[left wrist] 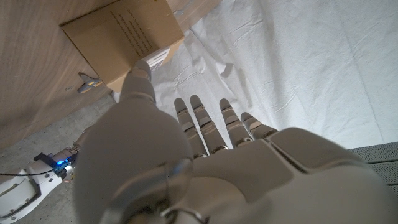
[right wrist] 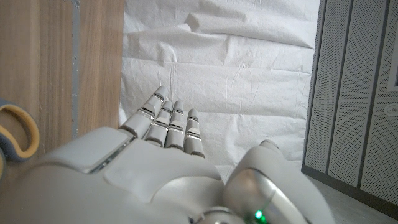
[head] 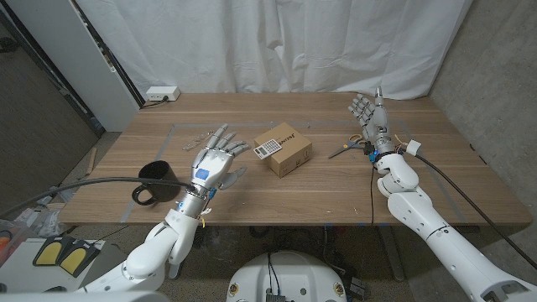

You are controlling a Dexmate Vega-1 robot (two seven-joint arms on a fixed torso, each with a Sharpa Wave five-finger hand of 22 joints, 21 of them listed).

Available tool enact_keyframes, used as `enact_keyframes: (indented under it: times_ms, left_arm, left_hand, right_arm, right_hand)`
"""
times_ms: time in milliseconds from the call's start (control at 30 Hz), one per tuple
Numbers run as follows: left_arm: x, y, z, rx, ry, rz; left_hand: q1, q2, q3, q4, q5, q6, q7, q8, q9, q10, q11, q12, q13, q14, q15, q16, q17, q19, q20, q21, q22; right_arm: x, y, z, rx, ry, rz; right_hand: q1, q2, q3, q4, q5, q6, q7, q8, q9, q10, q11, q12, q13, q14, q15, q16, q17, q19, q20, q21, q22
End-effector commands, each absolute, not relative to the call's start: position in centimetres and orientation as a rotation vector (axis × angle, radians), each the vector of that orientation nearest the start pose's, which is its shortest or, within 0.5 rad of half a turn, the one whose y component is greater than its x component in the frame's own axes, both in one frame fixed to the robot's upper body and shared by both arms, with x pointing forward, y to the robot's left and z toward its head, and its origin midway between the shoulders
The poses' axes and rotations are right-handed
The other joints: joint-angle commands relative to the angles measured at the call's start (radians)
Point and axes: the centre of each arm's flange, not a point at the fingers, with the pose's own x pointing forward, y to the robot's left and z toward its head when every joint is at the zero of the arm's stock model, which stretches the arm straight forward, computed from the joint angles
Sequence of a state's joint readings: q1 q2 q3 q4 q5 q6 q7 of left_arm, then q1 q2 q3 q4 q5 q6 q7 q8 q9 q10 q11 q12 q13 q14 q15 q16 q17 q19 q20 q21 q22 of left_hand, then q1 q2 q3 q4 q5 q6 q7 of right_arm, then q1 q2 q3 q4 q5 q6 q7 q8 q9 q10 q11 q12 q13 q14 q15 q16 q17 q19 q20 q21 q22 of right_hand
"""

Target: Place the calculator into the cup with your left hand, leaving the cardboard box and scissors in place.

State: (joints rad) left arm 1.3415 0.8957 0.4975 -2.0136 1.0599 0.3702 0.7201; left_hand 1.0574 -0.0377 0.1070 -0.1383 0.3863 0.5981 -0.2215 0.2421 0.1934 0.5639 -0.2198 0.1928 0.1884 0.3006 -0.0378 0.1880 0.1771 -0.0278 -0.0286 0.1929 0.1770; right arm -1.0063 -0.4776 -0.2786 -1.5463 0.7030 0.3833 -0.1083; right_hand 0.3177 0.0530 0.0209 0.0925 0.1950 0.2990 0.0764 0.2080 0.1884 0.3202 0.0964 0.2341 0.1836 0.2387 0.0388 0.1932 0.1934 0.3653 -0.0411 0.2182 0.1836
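Cardboard box (head: pixel 288 149) | print unreadable | calculator (head: pixel 269 148) on top

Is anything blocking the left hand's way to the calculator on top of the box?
Nothing visible does. The left hand hangs open beside the cardboard box, and the calculator lies exposed on the box top. The scissors lie on the box's far side.

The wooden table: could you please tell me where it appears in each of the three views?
Head view: the table spans the picture's middle, bearing the cardboard box.
Left wrist view: the wood beyond the thumb, under the box.
Right wrist view: the wood strip behind the scissors handle.
Shared landmark: the white curtain beside the table.
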Motion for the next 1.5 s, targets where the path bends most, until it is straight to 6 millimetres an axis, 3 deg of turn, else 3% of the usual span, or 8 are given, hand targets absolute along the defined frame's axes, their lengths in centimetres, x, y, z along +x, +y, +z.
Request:
enact_keyframes:
  times_ms: [33, 400, 833, 1500]
  left_arm:
    - [47.2, 22.3, -11.0, 1.572, -1.082, 0.500]
    - [49.4, 22.1, -11.7, 1.555, -1.082, 0.523]
    - [50.3, 21.2, -11.7, 1.490, -1.129, 0.520]
    - [51.9, 20.9, -11.6, 1.442, -1.132, 0.542]
  left_hand:
    - [0.015, -0.001, 0.001, 0.004, 0.000, 0.010, 0.001, 0.006, 0.005, 0.011, 0.002, 0.004, 0.003, 0.010, -0.164, 0.004, 0.002, 0.005, -0.003, 0.010, 0.001]
    - [0.018, 0.001, 0.001, 0.005, -0.001, 0.017, 0.001, 0.008, 0.006, 0.017, 0.002, 0.005, 0.004, 0.014, -0.163, 0.005, 0.003, 0.007, -0.005, 0.010, 0.001]
    - [0.016, 0.007, -0.001, 0.013, -0.002, 0.037, 0.001, 0.014, 0.006, 0.032, 0.002, 0.007, 0.004, 0.025, -0.163, 0.008, 0.004, 0.011, -0.011, 0.010, 0.001]
    - [0.024, 0.008, -0.004, 0.014, -0.001, 0.007, 0.000, -0.002, 0.005, -0.002, 0.002, -0.006, 0.002, 0.016, -0.167, 0.001, 0.005, 0.014, 0.004, 0.010, 0.003]
  right_arm:
    - [59.6, -28.7, -1.5, 0.248, -0.752, 0.136]
    - [59.6, -29.1, -1.3, 0.245, -0.750, 0.136]
    - [59.3, -29.5, -1.7, 0.246, -0.743, 0.127]
    - [59.4, -29.0, -2.5, 0.260, -0.724, 0.124]
  right_hand:
    - [-0.011, -0.005, -0.007, 0.000, 0.005, 0.006, -0.002, 0.001, 0.005, 0.010, 0.001, 0.009, 0.006, 0.005, -0.001, 0.008, 0.001, 0.010, 0.000, -0.001, 0.004]
    - [-0.018, -0.004, -0.010, 0.003, 0.007, 0.008, -0.002, 0.001, 0.005, 0.009, 0.001, 0.008, 0.006, 0.006, -0.001, 0.007, 0.001, 0.011, 0.001, -0.002, 0.004]
    - [-0.022, -0.002, -0.012, 0.004, 0.009, 0.014, -0.002, 0.002, 0.005, 0.011, 0.002, 0.007, 0.006, 0.006, -0.001, 0.005, 0.000, 0.012, 0.001, -0.003, 0.004]
    - [-0.025, -0.002, -0.014, 0.004, 0.012, 0.014, -0.004, 0.000, 0.005, 0.012, 0.003, 0.005, 0.006, 0.006, 0.000, 0.003, -0.001, 0.012, 0.001, -0.004, 0.003]
